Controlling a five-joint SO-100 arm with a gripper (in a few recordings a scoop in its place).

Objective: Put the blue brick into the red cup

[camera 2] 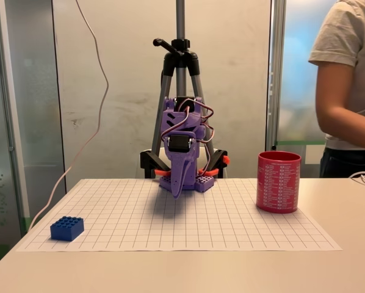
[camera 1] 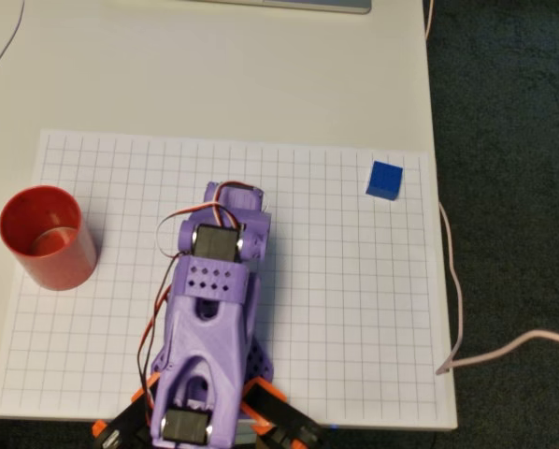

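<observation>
White gridded paper [camera 1: 354,309] covers most of a pale desk [camera 1: 214,75], and a dark carpet runs past the desk's right edge in the overhead view; behind it, in the fixed view, a tripod [camera 2: 180,61] stands before a light wall with glazed panels to either side, and a person [camera 2: 350,91] in a pale shirt waits at the right edge.

The blue brick [camera 1: 384,180] lies flat on the grid near its upper right corner in the overhead view, well apart from the red cup [camera 1: 48,237], which stands upright and open-mouthed at the far left; the two sit at opposite sides of the sheet.

Between them the purple arm is folded low, its end effector [camera 2: 177,189] pointing down at the paper and holding nothing; its fingers look close together, though the view is too poor to say for certain.

The step in hand appears to be the reach to the brick; it probably calls for swinging toward that corner, opening wide above the studs, descending square to the brick's sides, and closing firmly before any lift; the brick sits near the desk's edge, so a nudge could push it off.
</observation>
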